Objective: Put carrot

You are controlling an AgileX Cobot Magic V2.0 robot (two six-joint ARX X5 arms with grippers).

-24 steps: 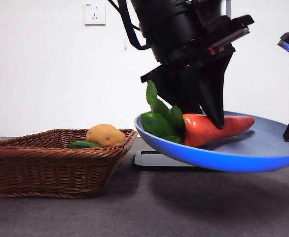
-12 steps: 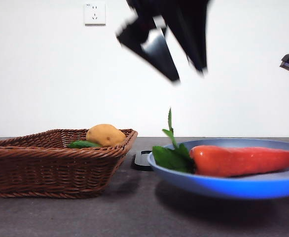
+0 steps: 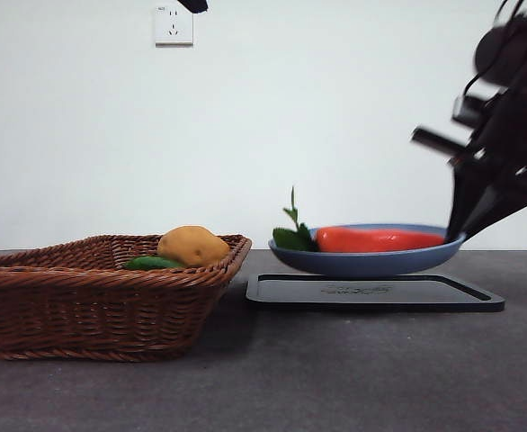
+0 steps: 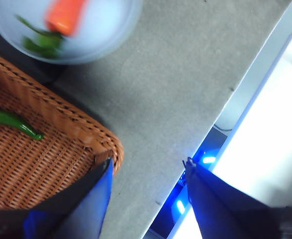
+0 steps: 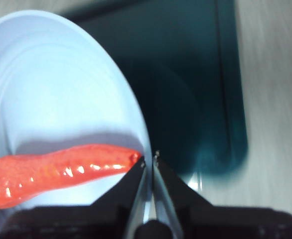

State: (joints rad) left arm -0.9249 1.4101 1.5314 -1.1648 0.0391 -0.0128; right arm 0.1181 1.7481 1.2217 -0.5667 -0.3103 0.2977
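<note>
The carrot (image 3: 376,239) lies in a blue plate (image 3: 362,263), with its green leaves toward the basket. It also shows in the right wrist view (image 5: 56,172) and, blurred, in the left wrist view (image 4: 65,15). My right gripper (image 3: 461,229) is shut on the plate's rim (image 5: 136,124) and holds the plate level just over the black tray (image 3: 371,292). I cannot tell whether the plate touches the tray. My left gripper (image 4: 148,169) is open and empty, high above the basket's corner and the table. In the front view only its black tip (image 3: 194,4) shows.
A brown wicker basket (image 3: 102,297) stands at the left. It holds a yellow-orange potato (image 3: 192,246) and a small green vegetable (image 3: 151,263), which also shows in the left wrist view (image 4: 11,122). The grey table's edge shows in the left wrist view (image 4: 245,79).
The plate with the carrot has moved away from the camera and now sits level over the black tray. The left gripper let go of the carrot and rose out of the front view.
</note>
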